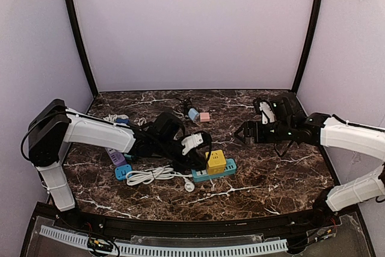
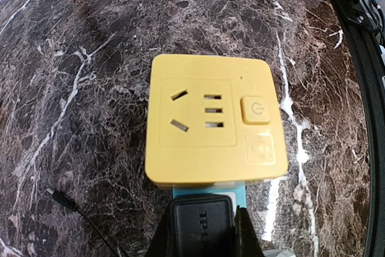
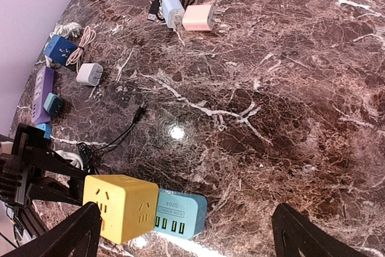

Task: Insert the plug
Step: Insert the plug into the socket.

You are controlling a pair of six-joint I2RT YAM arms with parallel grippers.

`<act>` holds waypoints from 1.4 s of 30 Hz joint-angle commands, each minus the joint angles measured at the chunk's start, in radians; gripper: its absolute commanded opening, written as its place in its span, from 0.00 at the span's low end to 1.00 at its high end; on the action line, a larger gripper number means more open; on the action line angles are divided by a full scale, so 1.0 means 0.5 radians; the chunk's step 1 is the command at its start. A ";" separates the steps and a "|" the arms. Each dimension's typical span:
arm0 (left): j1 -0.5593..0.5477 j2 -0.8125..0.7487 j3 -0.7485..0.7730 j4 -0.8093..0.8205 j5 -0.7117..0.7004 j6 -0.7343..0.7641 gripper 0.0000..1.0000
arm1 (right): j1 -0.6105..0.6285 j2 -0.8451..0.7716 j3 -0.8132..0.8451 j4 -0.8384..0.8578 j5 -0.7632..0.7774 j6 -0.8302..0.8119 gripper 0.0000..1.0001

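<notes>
A yellow cube socket (image 2: 210, 124) sits plugged near the middle of a teal power strip (image 2: 207, 195). My left gripper (image 2: 201, 236) is shut on a black plug (image 2: 201, 224) and holds it over the teal strip right beside the cube. In the top view the left gripper (image 1: 198, 154) stands next to the yellow cube (image 1: 216, 161) on the teal strip (image 1: 224, 171). My right gripper (image 1: 240, 132) is open and empty, to the right of the cube. In the right wrist view its fingers (image 3: 66, 236) are spread wide, with the cube (image 3: 120, 206) and the strip (image 3: 178, 212) below.
A pink charger (image 3: 198, 17) and a pale blue charger (image 3: 171, 9) with a black cable lie at the back. A white charger (image 3: 89, 73), a blue adapter (image 3: 59, 47) and a purple strip (image 3: 42, 94) lie on the left. A coiled white cable (image 1: 150, 176) lies in front.
</notes>
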 commanded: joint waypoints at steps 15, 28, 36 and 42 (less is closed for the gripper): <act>0.053 0.363 0.049 -0.554 -0.189 0.197 0.00 | -0.002 0.002 -0.019 -0.007 0.113 0.035 0.99; 0.095 0.147 0.253 -0.517 -0.018 0.258 0.98 | 0.023 0.088 0.104 -0.026 0.114 -0.024 0.99; 0.098 -0.209 0.087 -0.401 0.060 0.415 0.99 | 0.057 -0.014 0.091 0.018 0.131 -0.033 0.99; 0.160 -0.572 -0.066 -0.464 -0.079 0.321 0.99 | 0.139 0.016 0.187 -0.011 0.187 -0.126 0.94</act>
